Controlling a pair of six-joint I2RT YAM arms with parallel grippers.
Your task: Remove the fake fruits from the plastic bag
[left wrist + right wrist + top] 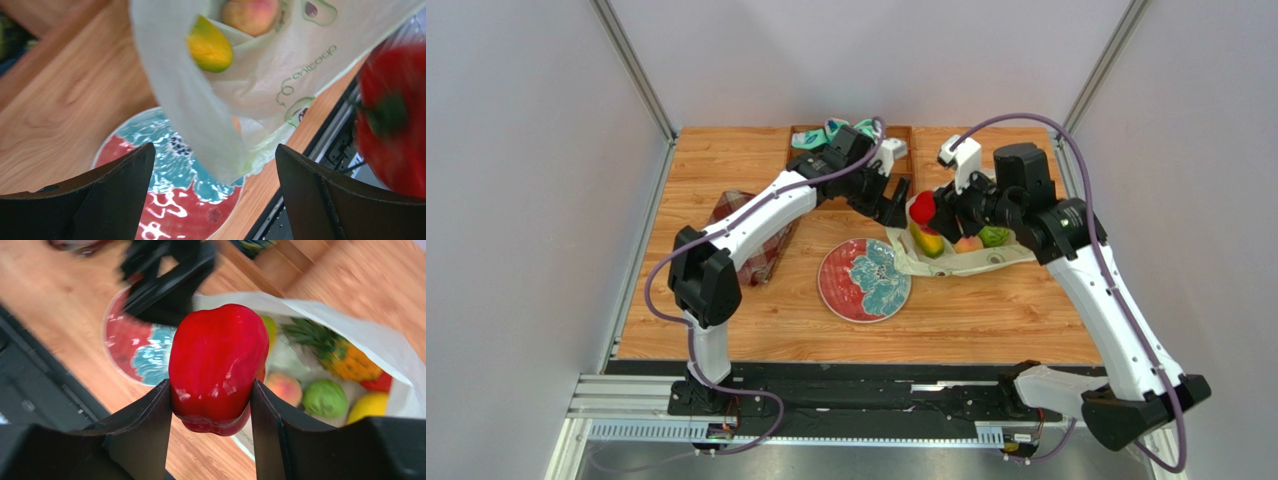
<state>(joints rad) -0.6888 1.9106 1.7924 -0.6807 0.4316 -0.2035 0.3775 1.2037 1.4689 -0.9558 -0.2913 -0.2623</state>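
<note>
Over the right half of the wooden table (986, 320), a glossy red plastic bell pepper (216, 365) is clamped upright between the two black fingers of the right gripper (212, 390), one finger pressed on each of its sides. The pepper is held at the open mouth of the thin, crinkly, cream-white plastic bag with green print (961, 265), which lies on the table just right of the round red-and-teal patterned plate (864, 280).

Inside the bag, a yellow mango (929, 240), a peach (967, 243) and a green round piece (994, 236) are seen from above. In the right wrist view a pineapple with a green crown (345, 357), a small red fruit (380, 382) and a further yellow piece (367, 407) are also shown lying within.

The left gripper (215, 150) is found close beside the pepper at the bag's left end, its fingers spread well apart. A fold of the bag's rim hangs between them above the plate, and neither finger is seen to press on it.

A red-and-white plaid cloth (756, 235) lies at the table's left, partly under the left arm. Teal-and-white rolled socks (836, 132) rest in a wooden tray (906, 140) at the far edge.
</note>
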